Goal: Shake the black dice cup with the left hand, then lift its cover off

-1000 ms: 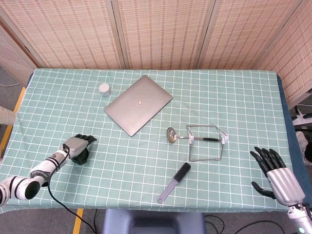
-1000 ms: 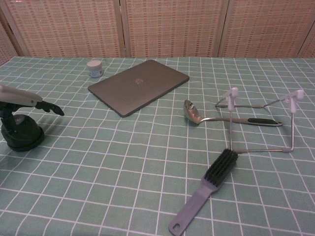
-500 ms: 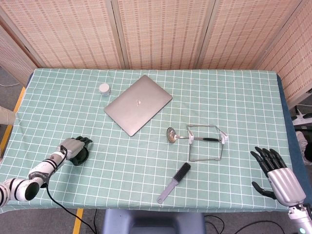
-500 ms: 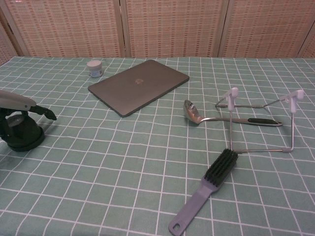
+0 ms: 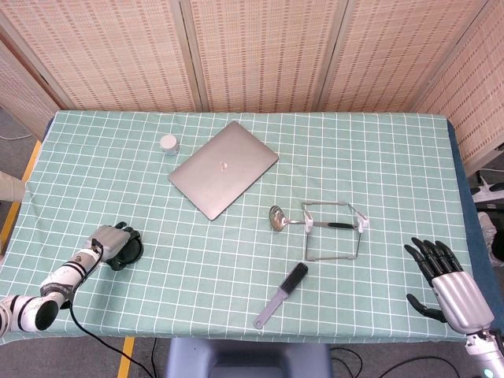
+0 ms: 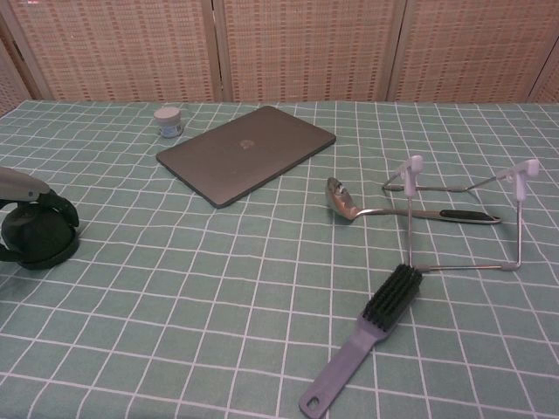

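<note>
The black dice cup [image 5: 131, 250] stands near the table's front left corner; in the chest view the dice cup [image 6: 39, 243] sits at the far left edge. My left hand [image 5: 109, 242] lies over its top from the left, its dark fingers [image 6: 61, 210] curled down around the cup, which it grips on the cloth. The hand hides only part of the cup. My right hand [image 5: 447, 282] hovers off the front right corner, fingers spread, holding nothing; only the head view shows it.
A closed grey laptop [image 5: 223, 168] lies at centre back with a small white jar [image 5: 168, 143] to its left. A spoon [image 5: 277, 219], a wire rack [image 5: 335, 230] and a grey brush [image 5: 282, 294] lie right of centre.
My left hand has dropped and drawn back toward the left edge, and its fingers, stretched out over the cup before, now curl around it. The right hand has not moved.
</note>
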